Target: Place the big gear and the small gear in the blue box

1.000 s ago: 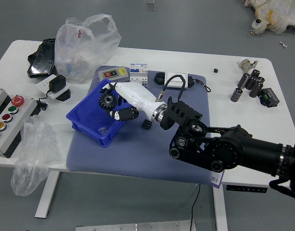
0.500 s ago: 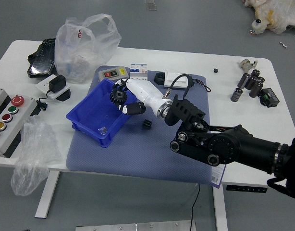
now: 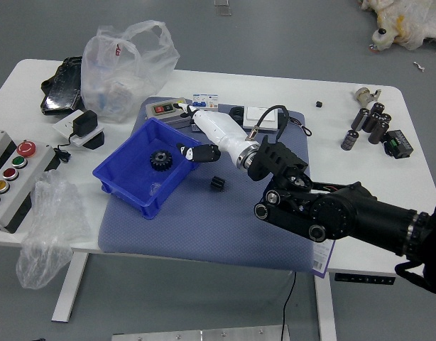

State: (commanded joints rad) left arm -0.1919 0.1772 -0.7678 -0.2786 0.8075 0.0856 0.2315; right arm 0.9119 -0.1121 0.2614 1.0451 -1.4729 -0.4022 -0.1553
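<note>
I judged the small gear stiff, light and hard to harm, its teeth giving some grip; I would have pinched it across opposite sides from above. It sat on the blue mat, just right of the blue box, stubby, with no long axis I could make out. The big gear lay inside the box toward its right side, broad face up, its bore axis roughly upright. My right hand was above the box's far right edge, fingers apart, holding nothing.
</note>
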